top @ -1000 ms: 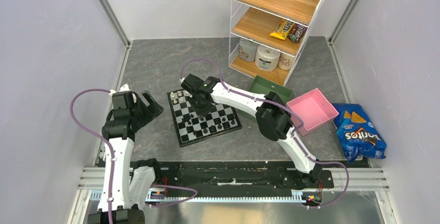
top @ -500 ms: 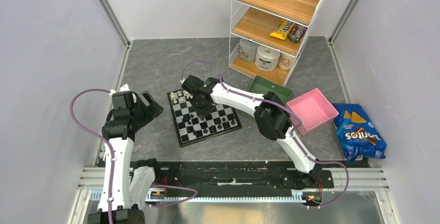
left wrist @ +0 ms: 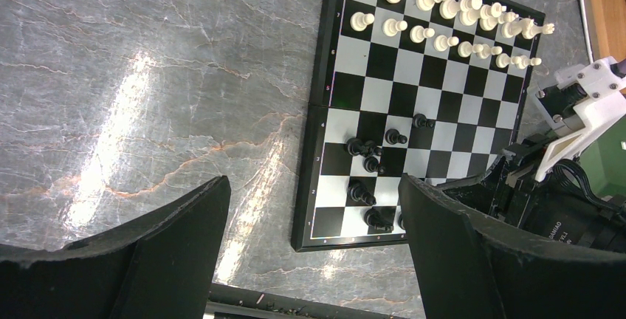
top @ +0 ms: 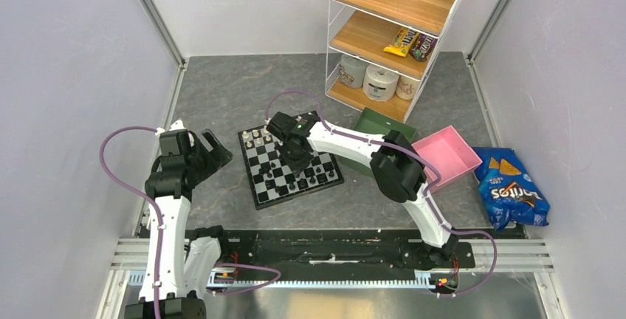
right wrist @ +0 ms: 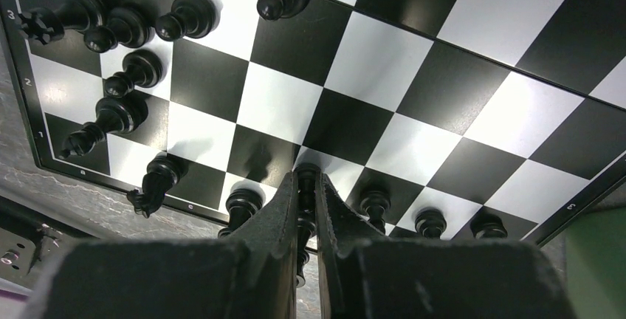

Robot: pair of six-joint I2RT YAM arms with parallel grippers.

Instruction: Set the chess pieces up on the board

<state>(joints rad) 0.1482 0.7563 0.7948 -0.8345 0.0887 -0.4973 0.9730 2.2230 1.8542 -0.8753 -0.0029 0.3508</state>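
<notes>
The board (top: 274, 190) lies mid-table, also in the left wrist view (left wrist: 413, 83) and filling the right wrist view (right wrist: 369, 60). Cream-white chess pieces (left wrist: 443, 20) stand in two rows along its far edge (top: 256, 138). Black pieces (left wrist: 369, 164) are scattered on the near half, several clustered at one corner (right wrist: 118, 31) and several along the near edge (right wrist: 428, 221). My right gripper (top: 295, 158) hangs over the board's near half, shut on a black piece (right wrist: 306, 186) standing between its fingertips (right wrist: 306, 179). My left gripper (top: 214, 149) hovers left of the board, open and empty (left wrist: 311, 186).
A green tray (top: 384, 127) and a pink tray (top: 445, 158) sit right of the board. A wire shelf rack (top: 391, 31) with snacks and rolls stands behind them. A blue chip bag (top: 513, 193) lies at the far right. Grey walls close both sides.
My right gripper's fingers have closed on the black piece, and its wrist has shifted slightly to the right. The left arm has not moved.
</notes>
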